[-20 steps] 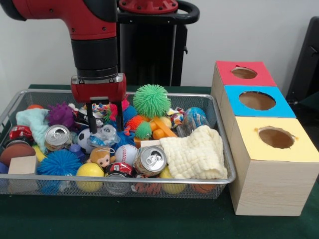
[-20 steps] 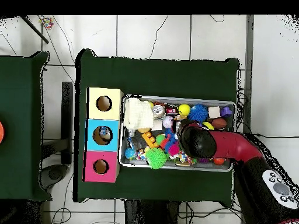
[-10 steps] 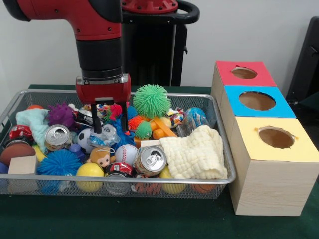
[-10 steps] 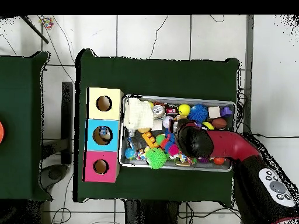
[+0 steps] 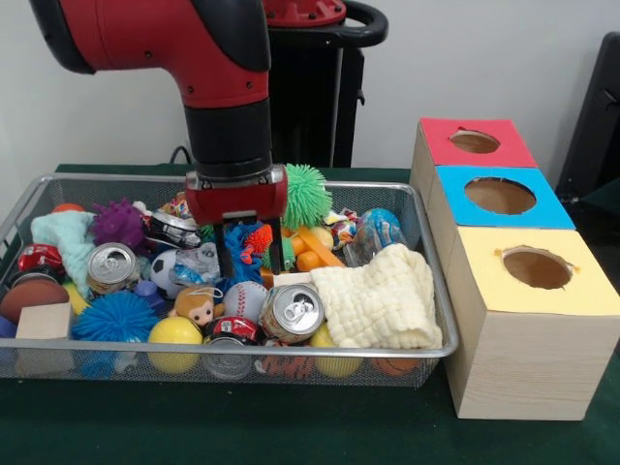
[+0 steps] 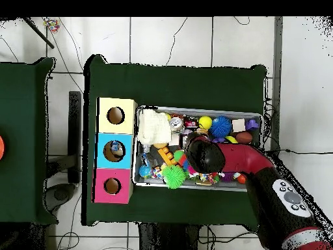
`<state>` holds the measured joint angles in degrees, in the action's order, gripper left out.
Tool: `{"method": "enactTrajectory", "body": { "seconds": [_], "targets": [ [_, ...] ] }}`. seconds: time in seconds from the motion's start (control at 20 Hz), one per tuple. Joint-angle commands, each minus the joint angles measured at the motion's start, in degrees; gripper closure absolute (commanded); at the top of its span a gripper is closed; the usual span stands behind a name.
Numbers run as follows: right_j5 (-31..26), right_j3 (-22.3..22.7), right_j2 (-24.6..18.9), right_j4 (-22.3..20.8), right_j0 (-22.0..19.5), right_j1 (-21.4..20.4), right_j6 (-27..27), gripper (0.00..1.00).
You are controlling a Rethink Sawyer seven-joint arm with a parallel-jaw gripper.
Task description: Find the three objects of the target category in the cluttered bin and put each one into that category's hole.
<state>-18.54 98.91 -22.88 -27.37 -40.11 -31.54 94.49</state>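
The wire mesh bin (image 5: 438, 291) is full of toys; it also shows in the overhead view (image 6: 195, 189). My gripper (image 5: 252, 260) hangs low over the bin's middle, open, its fingers (image 5: 227, 258) astride a blue and an orange spiky toy. A crumpled clear bottle (image 5: 199, 262) lies just left of the fingers, apart from them. Another see-through bluish object (image 5: 373, 232) lies at the bin's right, behind the cloth; I cannot tell whether it is a bottle. The red-topped hole (image 5: 475, 141) is in the farthest box, also in the overhead view (image 6: 112, 186). There the arm (image 6: 207, 155) hides the gripper.
Silver cans (image 5: 112, 263) (image 5: 292, 310) lie left and front centre. A cream cloth (image 5: 378, 300) covers the bin's front right. A green spiky ball (image 5: 308, 194) sits behind the gripper. The blue-topped hole (image 5: 500, 196) and the yellow-topped hole (image 5: 536, 267) are nearer the camera.
The arm has moved to the picture's right in the front view, from over the clear bottle to over the spiky toys, and sits slightly lower. The fingers stay open and empty.
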Motion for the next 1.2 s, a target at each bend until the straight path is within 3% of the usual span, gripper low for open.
{"method": "enactTrajectory", "body": {
  "seconds": [0.05,0.4,0.75,1.2],
  "targets": [
    [5.14,-2.12,1.21,-3.66,-1.54,6.32,2.76,0.0],
    [8.05,0.52,1.39,-5.33,-3.89,6.81,1.93,0.0],
    [8.16,9.22,1.39,-7.8,-7.23,2.01,1.48,0.0],
    [7.2,7.86,2.76,-7.45,-8.27,-0.6,2.82,0.0]
  ]
}}
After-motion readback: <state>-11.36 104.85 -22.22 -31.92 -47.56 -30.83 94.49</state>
